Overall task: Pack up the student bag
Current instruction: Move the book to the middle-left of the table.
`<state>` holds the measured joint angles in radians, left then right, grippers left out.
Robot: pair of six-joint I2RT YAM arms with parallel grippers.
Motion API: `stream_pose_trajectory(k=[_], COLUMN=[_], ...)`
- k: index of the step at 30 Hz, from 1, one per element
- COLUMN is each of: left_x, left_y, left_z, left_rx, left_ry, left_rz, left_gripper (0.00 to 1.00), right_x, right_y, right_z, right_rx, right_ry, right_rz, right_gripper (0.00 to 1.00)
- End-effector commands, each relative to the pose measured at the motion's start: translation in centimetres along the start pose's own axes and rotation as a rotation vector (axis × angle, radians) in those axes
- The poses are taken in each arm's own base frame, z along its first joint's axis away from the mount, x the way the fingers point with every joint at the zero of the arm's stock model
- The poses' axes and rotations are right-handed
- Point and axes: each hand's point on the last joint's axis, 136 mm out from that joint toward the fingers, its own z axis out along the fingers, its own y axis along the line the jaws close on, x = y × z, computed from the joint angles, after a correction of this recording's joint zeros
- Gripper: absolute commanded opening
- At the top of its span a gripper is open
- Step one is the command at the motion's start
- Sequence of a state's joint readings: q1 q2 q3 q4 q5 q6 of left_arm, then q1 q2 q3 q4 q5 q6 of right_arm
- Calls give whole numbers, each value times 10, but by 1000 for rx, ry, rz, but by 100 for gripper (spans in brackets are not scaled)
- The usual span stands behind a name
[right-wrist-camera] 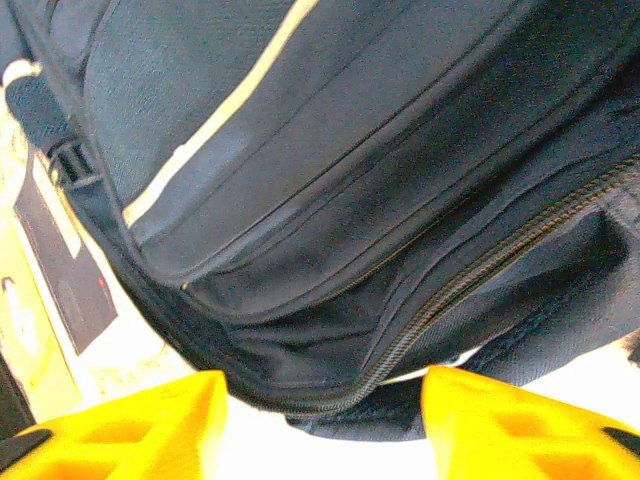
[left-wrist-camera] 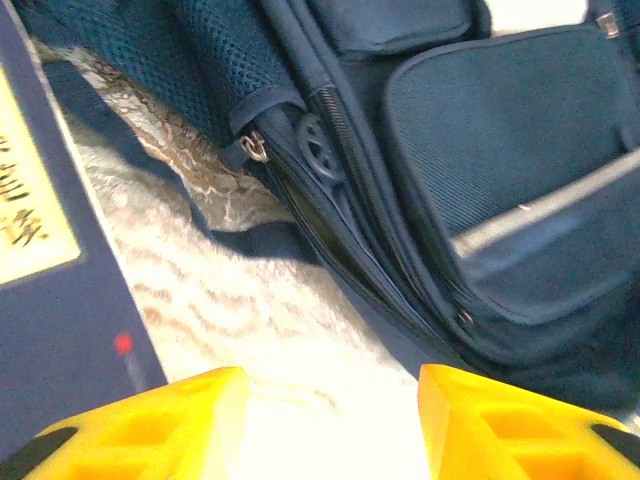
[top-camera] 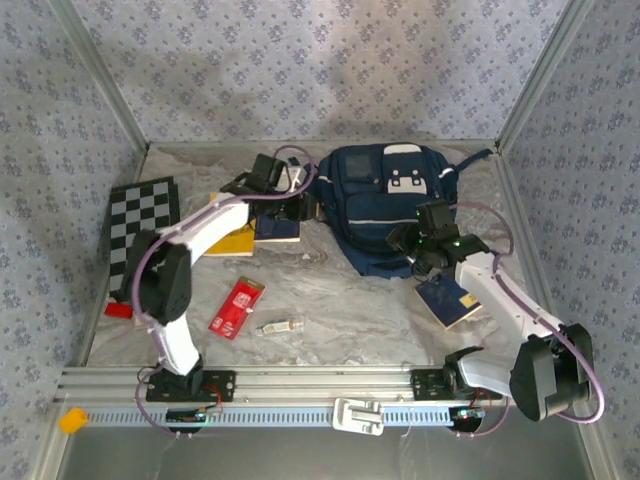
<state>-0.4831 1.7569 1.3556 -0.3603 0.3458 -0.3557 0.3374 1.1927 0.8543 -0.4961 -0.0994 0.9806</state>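
Student bag (top-camera: 385,200) lying flat at the back middle of the table (top-camera: 340,300). Left gripper (left-wrist-camera: 325,400) just beside its left side, jaws apart, nothing between them. Right gripper (right-wrist-camera: 325,400) just beside its near right corner, jaws apart, holding nothing. Looks like time to open the bag. Go for the zip pull (left-wrist-camera: 257,147) near the left gripper. Pinch it tight, then pull slowly along the zip. Hold the bag down with the other gripper to stop any sliding. Stay off the blue book (left-wrist-camera: 60,330).
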Motion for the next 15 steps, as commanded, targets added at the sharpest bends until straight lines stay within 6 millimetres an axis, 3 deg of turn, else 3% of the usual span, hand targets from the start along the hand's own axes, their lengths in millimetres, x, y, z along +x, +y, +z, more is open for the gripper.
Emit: stream_pose_trajectory(k=[1,5,10,15], left_x=[6,20,30,28], left_y=[26,71,134,194], left_z=[-36,-64,-89,-95], left_rx=[-108,-230,-360,-430], left_ry=[-56,-77,-101,-121], left_rz=[-8,-79,-208,-379], left_gripper=[51,57,62,69], right_x=[13,46,93,118], right_y=[33,73,130,167], right_z=[-6,5,35,63], right_rx=[-45,-81,-192,-250], right_ry=[28,89,162,192], right_rz=[-171,-365,-544,-633], right_gripper=[63,70,75,76])
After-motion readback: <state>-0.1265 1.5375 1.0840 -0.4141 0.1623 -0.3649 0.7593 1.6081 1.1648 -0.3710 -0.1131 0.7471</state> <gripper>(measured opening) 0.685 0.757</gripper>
